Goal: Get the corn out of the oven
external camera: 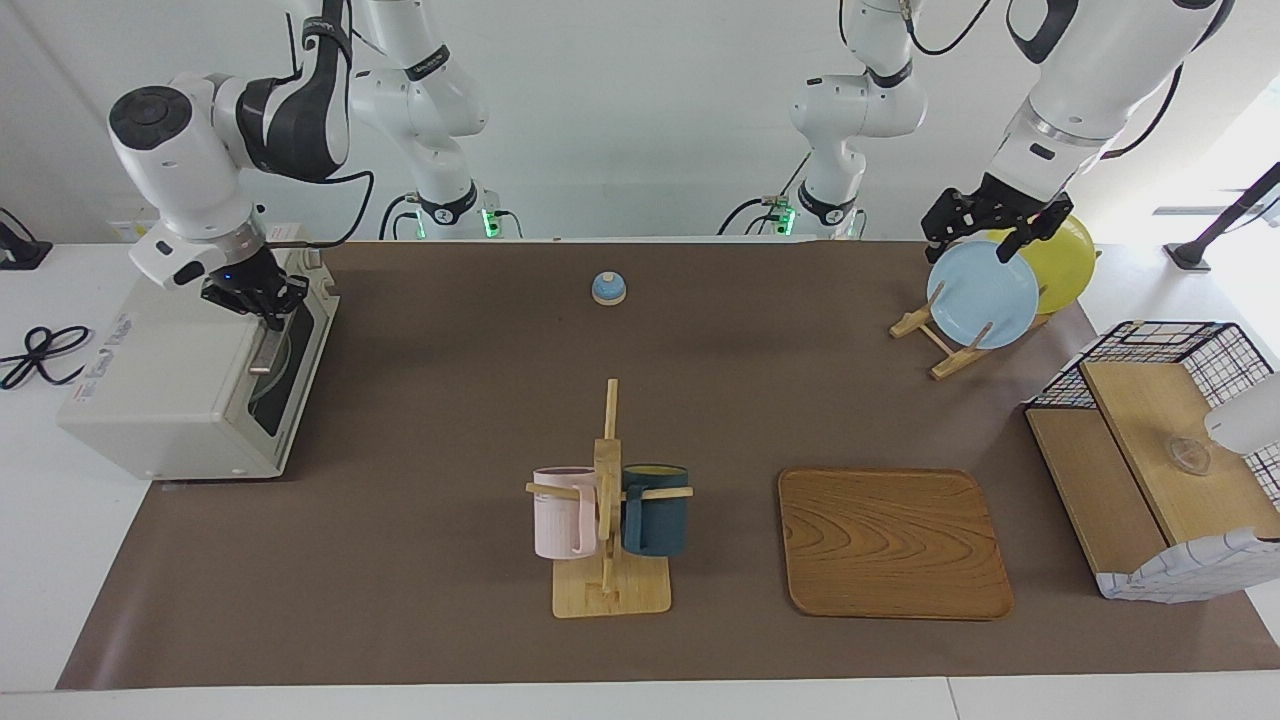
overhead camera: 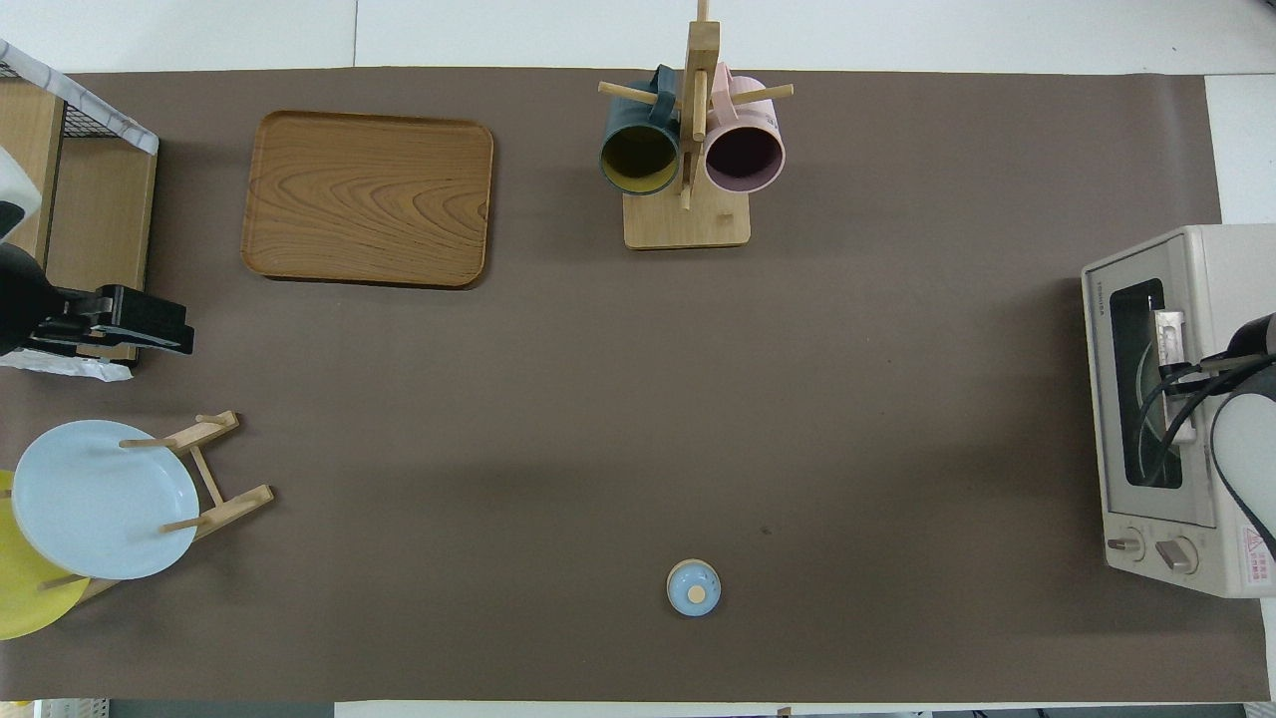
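Observation:
The off-white oven stands at the right arm's end of the table, its dark-glass door up and closed. My right gripper is shut and sits at the middle of the door's metal bar handle; I cannot tell whether it clamps the bar. From overhead, the right arm covers part of the oven and of its handle. The corn is hidden. My left gripper hangs open and waiting over the plate rack, with nothing between its fingers.
A plate rack holds a blue plate and a yellow plate. A mug rack with a pink and a dark mug stands mid-table beside a wooden tray. A small blue bell and a wire-and-wood shelf are also here.

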You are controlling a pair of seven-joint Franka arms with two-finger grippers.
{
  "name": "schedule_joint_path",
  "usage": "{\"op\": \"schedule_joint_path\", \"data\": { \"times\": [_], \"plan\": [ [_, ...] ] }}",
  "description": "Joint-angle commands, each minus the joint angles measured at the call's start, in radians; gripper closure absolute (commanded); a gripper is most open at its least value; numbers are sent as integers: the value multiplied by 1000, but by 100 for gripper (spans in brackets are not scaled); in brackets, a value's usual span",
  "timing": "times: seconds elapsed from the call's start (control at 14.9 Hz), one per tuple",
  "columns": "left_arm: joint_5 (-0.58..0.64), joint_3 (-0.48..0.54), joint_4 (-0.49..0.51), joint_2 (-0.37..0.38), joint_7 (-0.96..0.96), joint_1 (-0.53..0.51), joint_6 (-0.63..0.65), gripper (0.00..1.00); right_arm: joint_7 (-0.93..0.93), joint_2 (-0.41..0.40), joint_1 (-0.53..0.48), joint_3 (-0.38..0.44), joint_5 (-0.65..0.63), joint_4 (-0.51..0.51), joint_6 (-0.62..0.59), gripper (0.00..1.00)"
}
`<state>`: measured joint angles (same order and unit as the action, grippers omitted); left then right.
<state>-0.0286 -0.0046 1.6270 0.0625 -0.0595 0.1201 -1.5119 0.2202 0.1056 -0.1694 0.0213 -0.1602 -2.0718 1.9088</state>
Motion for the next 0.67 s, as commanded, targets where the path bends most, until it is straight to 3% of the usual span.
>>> {"op": "schedule_joint_path", "data": {
  "times": [0.0, 0.6],
  "plan": [
    [16, -2, 4, 8, 3, -5, 13, 0, -5, -1, -13, -11, 7, -39, 36, 100],
    [16, -2, 4, 8, 3, -5, 12, 0, -77, -44, 47, -12, 102, -45, 58, 100]
  ]
}}
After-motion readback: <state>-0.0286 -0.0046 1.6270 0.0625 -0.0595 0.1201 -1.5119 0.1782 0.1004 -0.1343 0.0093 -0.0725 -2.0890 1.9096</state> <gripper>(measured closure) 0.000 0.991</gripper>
